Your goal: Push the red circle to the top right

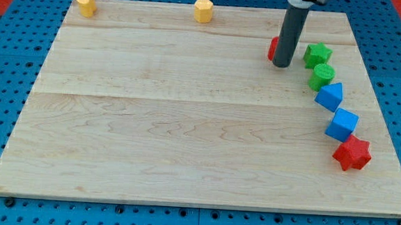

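Note:
The red circle (pixel 273 48) lies near the view's top right on the wooden board (pixel 151 123), mostly hidden behind my rod; only its left edge shows. My tip (pixel 283 64) rests on the board just right of and below that visible red edge, touching or nearly touching the block. The green star (pixel 318 55) sits a short way to the tip's right.
Down the right side runs a curved line: green star, green circle (pixel 322 77), blue triangle (pixel 330 96), blue cube (pixel 342 125), red star (pixel 352 152). Two yellow blocks sit at the top edge, one at the left corner (pixel 86 3) and one near the middle (pixel 204 9).

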Action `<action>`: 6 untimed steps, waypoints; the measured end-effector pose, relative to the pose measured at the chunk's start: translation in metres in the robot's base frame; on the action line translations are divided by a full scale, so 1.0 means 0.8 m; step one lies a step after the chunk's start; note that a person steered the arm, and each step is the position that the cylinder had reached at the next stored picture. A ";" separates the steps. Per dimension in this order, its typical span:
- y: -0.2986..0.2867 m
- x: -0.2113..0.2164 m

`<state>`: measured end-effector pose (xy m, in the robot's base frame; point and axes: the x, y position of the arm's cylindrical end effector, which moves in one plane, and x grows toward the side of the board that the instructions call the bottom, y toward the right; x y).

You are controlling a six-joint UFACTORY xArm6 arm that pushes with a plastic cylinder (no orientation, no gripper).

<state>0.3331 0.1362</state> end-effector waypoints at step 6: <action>0.013 -0.053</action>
